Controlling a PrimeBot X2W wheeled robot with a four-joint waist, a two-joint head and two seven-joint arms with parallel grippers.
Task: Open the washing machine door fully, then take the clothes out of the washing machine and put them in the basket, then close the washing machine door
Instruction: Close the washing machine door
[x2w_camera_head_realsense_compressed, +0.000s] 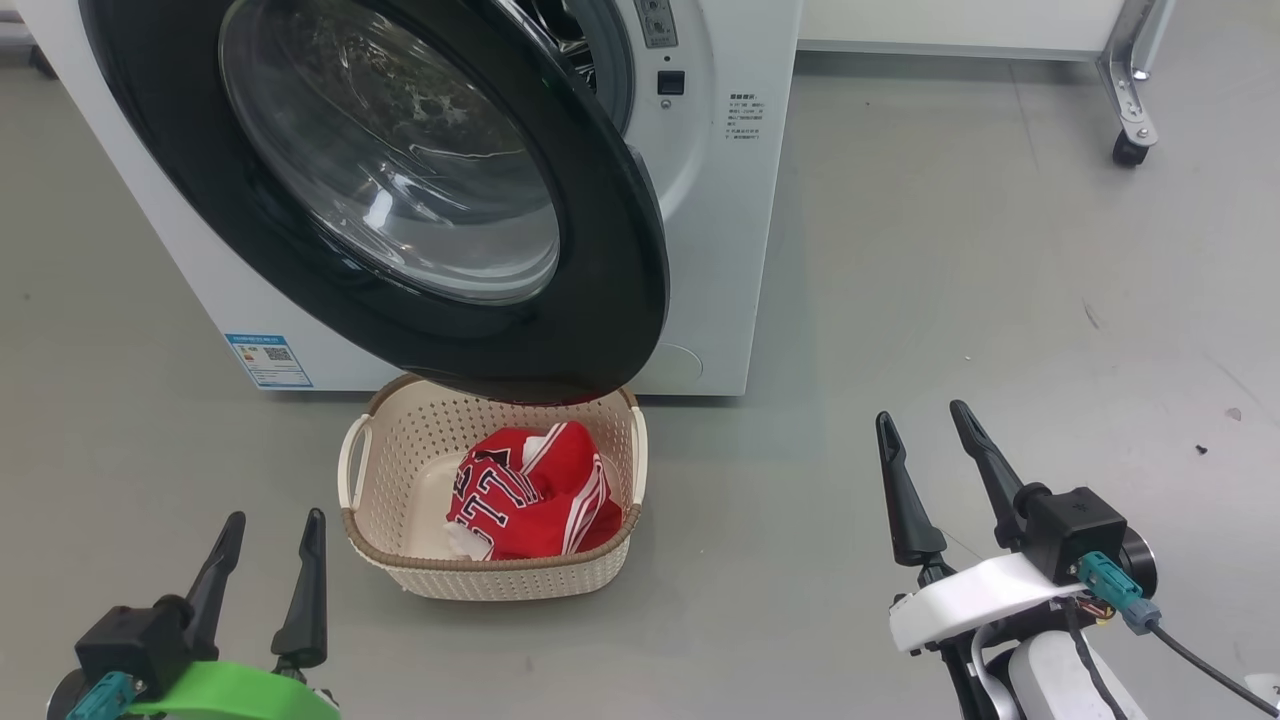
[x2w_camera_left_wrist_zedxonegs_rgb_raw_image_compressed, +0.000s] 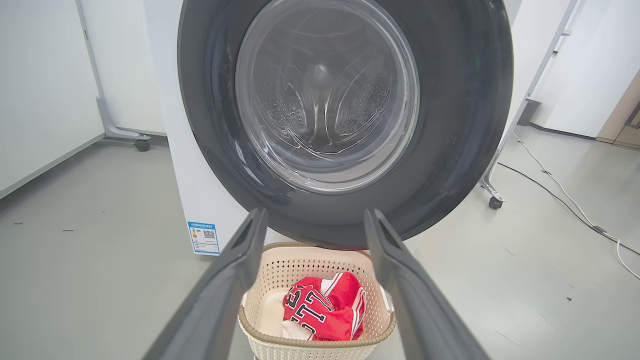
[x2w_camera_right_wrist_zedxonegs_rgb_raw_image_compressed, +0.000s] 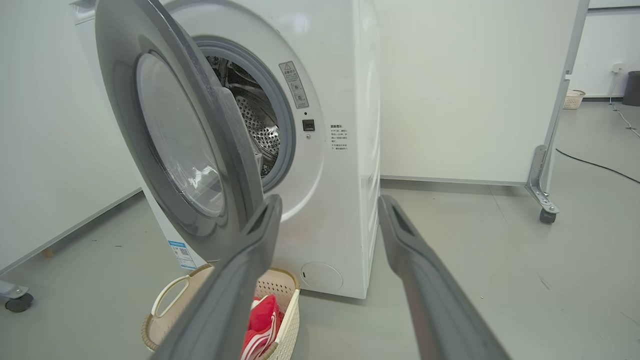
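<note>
The white washing machine (x2w_camera_head_realsense_compressed: 700, 250) stands ahead with its black-rimmed glass door (x2w_camera_head_realsense_compressed: 400, 170) swung partly open over the basket (x2w_camera_head_realsense_compressed: 500, 580). Red clothes (x2w_camera_head_realsense_compressed: 535, 495) with white stripes and dark lettering lie inside that cream tub on the floor. My left gripper (x2w_camera_head_realsense_compressed: 275, 520) is open at the lower left, short of the basket, holding nothing. My right gripper (x2w_camera_head_realsense_compressed: 925, 415) is open at the lower right, well to the basket's right, also empty. In the right wrist view the steel drum (x2w_camera_right_wrist_zedxonegs_rgb_raw_image_compressed: 252, 120) shows behind the door (x2w_camera_right_wrist_zedxonegs_rgb_raw_image_compressed: 175, 145). The left wrist view faces the door (x2w_camera_left_wrist_zedxonegs_rgb_raw_image_compressed: 345, 115) above the basket (x2w_camera_left_wrist_zedxonegs_rgb_raw_image_compressed: 315, 345) and clothes (x2w_camera_left_wrist_zedxonegs_rgb_raw_image_compressed: 325, 310).
Bare grey floor (x2w_camera_head_realsense_compressed: 1000, 300) spreads to the right of the machine. A white panel on a castor foot (x2w_camera_head_realsense_compressed: 1130, 150) stands at the back right. A cable (x2w_camera_left_wrist_zedxonegs_rgb_raw_image_compressed: 565, 195) trails over the floor in the left wrist view. A small basket (x2w_camera_right_wrist_zedxonegs_rgb_raw_image_compressed: 574, 98) sits far off by the wall.
</note>
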